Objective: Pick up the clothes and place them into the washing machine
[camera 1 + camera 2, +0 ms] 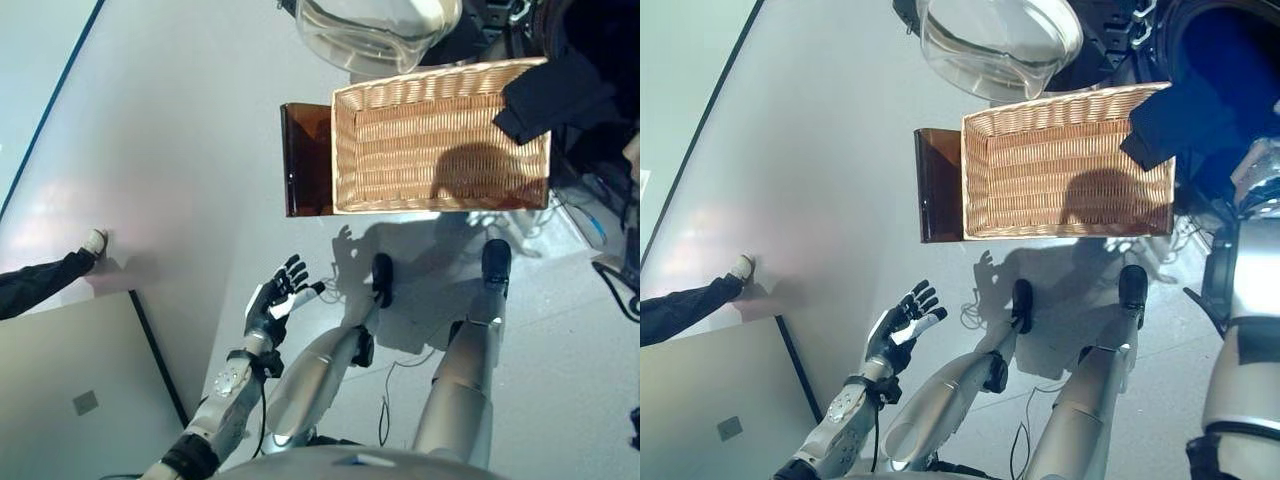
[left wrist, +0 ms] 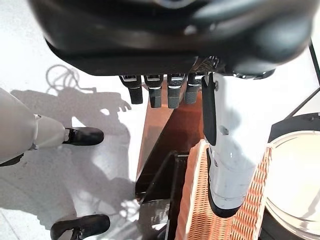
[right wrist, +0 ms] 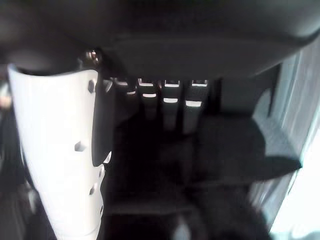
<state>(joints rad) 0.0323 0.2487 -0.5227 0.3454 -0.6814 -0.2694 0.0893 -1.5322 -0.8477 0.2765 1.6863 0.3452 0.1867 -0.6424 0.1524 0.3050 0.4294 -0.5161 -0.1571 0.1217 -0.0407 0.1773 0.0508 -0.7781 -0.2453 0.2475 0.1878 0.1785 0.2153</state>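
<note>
A dark navy cloth [image 1: 545, 95] hangs out of the washing machine's dark opening [image 1: 1220, 50] and drapes over the far right corner of the wicker basket [image 1: 440, 80]. The rest of the basket shows only bare weave. My right arm [image 1: 1250, 260] reaches up towards that opening. Its hand [image 3: 165, 100] shows only in the right wrist view, fingers straight, white-covered thumb [image 3: 60, 150] out, dark cloth [image 3: 225, 150] just past the fingertips. My left hand [image 1: 272, 300] hovers open and holds nothing, high over the floor, well short of the basket.
The basket rests on a brown stand [image 1: 305, 160]. The machine's round glass door [image 1: 375, 30] stands open just beyond the basket. A person's dark trouser leg and white shoe [image 1: 93, 241] show at the left. A grey panel [image 1: 70, 390] lies at the lower left.
</note>
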